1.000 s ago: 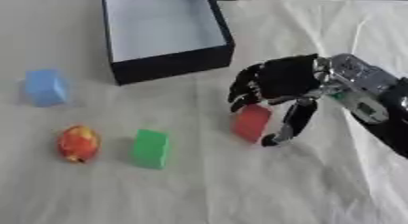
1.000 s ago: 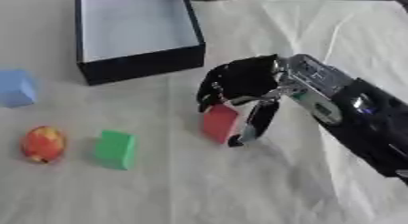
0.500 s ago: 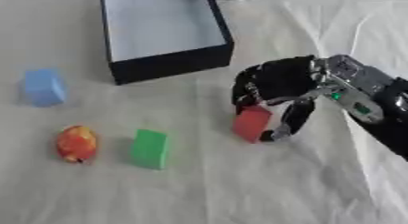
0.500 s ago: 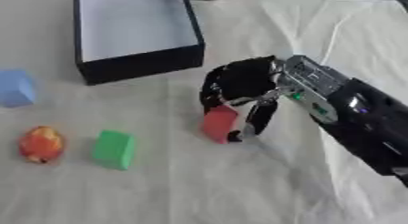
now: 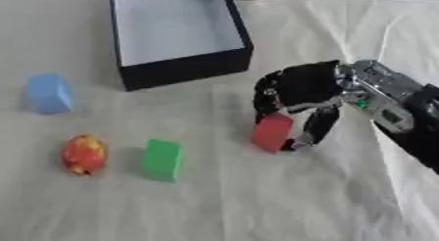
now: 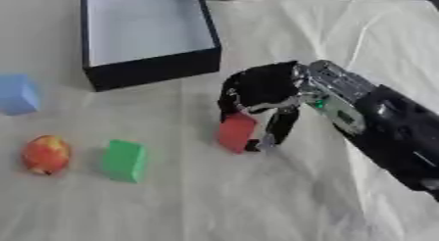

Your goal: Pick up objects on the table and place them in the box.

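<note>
One red block [image 5: 273, 132] is being pinched on the cloth [image 5: 223, 196] by the curled right hand [image 5: 302, 88] – well short of the box [image 5: 184, 71] – and, being gripped near its edges, it could be tipped out during lifting

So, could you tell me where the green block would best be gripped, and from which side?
Probably from above, pinching the green block across its two long side faces: it lies flat on the cloth, clear of the red-orange fruit on its left, so fingers fit down both sides.

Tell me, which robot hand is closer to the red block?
The right hand. Its fingers and thumb curl round the red block. The left hand shows in neither view.
</note>
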Motion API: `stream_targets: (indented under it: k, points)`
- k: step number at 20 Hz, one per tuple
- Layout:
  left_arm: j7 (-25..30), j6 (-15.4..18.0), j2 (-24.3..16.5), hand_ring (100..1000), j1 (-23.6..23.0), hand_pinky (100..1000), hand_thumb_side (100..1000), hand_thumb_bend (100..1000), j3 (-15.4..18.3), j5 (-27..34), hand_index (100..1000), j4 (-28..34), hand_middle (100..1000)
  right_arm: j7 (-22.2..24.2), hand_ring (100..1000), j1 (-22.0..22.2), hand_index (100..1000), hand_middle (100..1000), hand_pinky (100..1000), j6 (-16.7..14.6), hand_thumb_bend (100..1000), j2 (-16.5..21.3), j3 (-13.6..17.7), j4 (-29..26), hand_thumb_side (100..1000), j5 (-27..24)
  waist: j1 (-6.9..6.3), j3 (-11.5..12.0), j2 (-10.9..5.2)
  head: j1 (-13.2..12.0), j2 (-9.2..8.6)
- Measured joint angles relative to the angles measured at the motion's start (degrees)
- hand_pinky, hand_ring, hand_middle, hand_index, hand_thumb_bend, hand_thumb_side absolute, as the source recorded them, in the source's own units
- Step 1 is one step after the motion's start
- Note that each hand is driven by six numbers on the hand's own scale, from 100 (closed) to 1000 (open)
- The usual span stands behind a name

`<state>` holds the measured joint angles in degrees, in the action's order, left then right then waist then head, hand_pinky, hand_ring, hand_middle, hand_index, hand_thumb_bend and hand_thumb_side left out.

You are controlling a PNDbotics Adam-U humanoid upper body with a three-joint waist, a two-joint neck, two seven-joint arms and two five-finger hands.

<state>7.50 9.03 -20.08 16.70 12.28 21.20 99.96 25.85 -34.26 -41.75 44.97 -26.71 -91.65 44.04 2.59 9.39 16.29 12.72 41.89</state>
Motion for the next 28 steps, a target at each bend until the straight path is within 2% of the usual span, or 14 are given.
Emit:
stream_targets:
  k: [4,9,10,13,17,18,19,22,28]
  points:
    - [0.0,0.0,0.0,934,0.0,944,601,100,0.0,0.0,792,0.0,664,0.2,725,0.0,595,558,834,0.2,222,0.0,0.6,-0.2,419,-2.2,0.0,0.0,0.0,-0.1,0.0]
    - [0.0,0.0,0.0,934,0.0,944,599,100,0.0,0.0,792,0.0,665,0.4,718,-0.1,580,544,833,0.4,182,0.8,2.9,-3.3,406,-6.8,0.0,-0.2,0.0,-0.2,0.0]
    - [-0.1,-0.1,0.0,933,0.0,944,599,100,0.0,0.0,792,0.0,665,0.5,714,-0.2,579,543,836,0.5,146,1.1,3.5,-4.0,383,-8.1,0.0,-0.2,0.0,-0.3,0.0]
    - [-0.2,-0.2,0.0,934,0.0,945,599,100,0.0,0.0,793,0.0,666,0.8,711,-1.5,579,543,836,0.8,126,2.0,5.5,-5.5,365,-13.0,0.0,-0.3,0.0,-0.3,0.0]
    - [-0.4,-0.2,0.0,933,0.0,944,596,100,0.1,0.0,792,0.0,667,1.4,710,-6.4,580,544,834,1.4,122,2.8,8.9,-5.3,351,-20.8,0.01,-0.1,-0.02,-0.2,0.0]
    - [-0.5,-0.3,0.0,932,0.1,943,596,100,0.1,0.0,792,0.0,668,1.7,707,-8.0,577,542,835,1.7,100,2.9,9.6,-4.8,373,-22.6,0.07,0.0,-0.02,-0.1,0.0]
    - [-0.6,-0.3,0.0,932,0.1,943,596,100,0.2,0.1,792,0.1,668,2.2,707,-9.6,577,540,836,2.2,115,2.9,10.2,-4.0,342,-24.3,0.23,0.2,-0.02,0.1,0.0]
    - [-0.9,-0.3,0.0,929,1.1,941,597,100,0.3,0.3,792,0.5,668,3.6,707,-13.9,577,540,840,3.6,120,2.9,11.4,-0.4,343,-28.2,0.93,1.0,-0.02,0.6,0.0]
    - [-1.2,-0.4,-0.1,928,2.4,940,592,100,-0.1,1.1,793,2.1,668,4.8,703,-19.9,574,537,840,4.8,104,2.5,13.3,8.6,324,-30.2,1.95,4.0,-0.02,2.1,-0.18]
